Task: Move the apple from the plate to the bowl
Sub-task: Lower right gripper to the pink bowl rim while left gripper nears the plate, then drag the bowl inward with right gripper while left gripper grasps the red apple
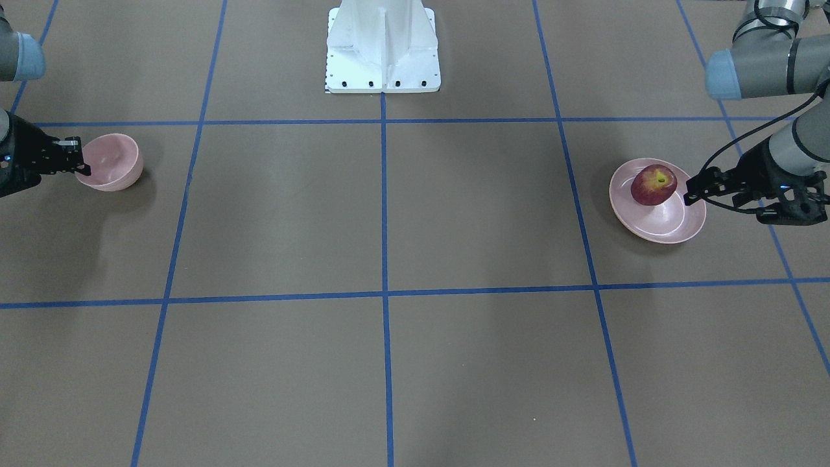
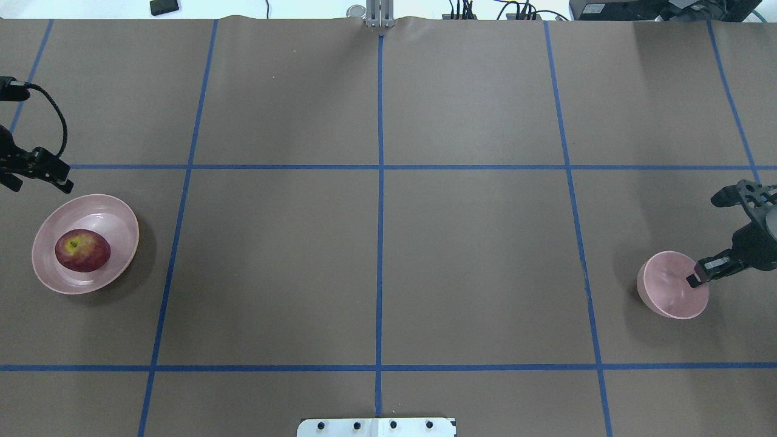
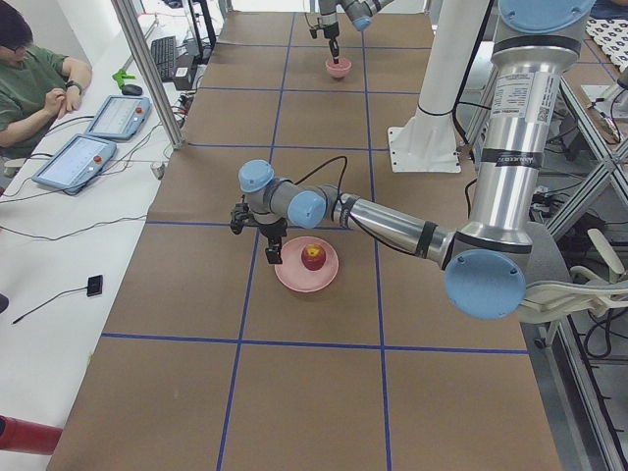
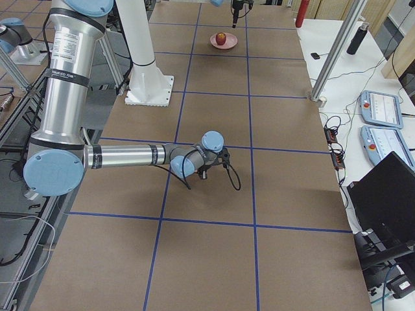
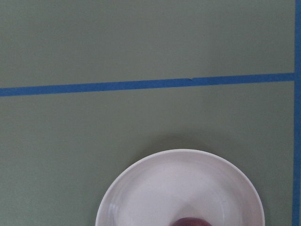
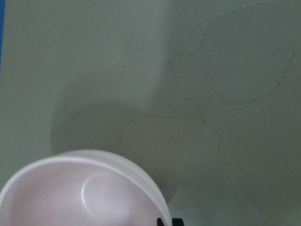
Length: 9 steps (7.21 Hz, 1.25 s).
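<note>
The dark red apple (image 2: 82, 250) lies in the middle of the wide pale pink plate (image 2: 115, 212) at the table's left; both also show in the front view, the apple (image 1: 653, 185) on the plate (image 1: 674, 230). My left gripper (image 2: 61, 181) (image 1: 692, 193) hangs just outside the plate's far rim and looks open and empty; its wrist view shows the plate (image 5: 141, 197) and the top of the apple. The small deep bowl (image 2: 665, 291) (image 1: 113, 162) stands empty at the far right. My right gripper (image 2: 695, 280) (image 1: 82, 170) looks shut on the bowl's outer rim (image 6: 141, 176).
Brown table cover with a blue tape grid. The white robot base (image 1: 382, 48) stands at the table's middle near edge. An operator (image 3: 29, 78) with tablets sits beyond the far side, next to metal posts (image 3: 147, 69). A wide stretch of table separates plate and bowl.
</note>
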{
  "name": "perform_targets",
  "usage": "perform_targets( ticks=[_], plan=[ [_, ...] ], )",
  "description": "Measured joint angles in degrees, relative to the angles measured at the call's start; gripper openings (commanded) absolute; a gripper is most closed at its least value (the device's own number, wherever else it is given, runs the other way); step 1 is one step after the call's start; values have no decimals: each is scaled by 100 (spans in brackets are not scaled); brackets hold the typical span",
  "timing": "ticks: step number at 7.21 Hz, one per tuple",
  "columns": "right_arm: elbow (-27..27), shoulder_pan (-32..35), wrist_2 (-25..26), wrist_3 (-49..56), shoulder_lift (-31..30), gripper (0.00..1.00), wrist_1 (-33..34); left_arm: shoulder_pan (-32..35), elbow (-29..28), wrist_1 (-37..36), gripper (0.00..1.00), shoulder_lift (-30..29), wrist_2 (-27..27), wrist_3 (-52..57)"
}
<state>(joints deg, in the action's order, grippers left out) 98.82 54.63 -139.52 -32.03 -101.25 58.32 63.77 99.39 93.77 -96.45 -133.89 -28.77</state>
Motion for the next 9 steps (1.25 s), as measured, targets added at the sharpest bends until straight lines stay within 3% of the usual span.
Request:
perform_targets(
  ticks=[5,9],
  plan=[
    [87,725,-1007,-965,720,0,67,-443,83,-8,98,66,42,-118],
    [137,935,-1288,-1773,1186,0,92,-740,16,-8,98,85,124,-94]
  ],
)
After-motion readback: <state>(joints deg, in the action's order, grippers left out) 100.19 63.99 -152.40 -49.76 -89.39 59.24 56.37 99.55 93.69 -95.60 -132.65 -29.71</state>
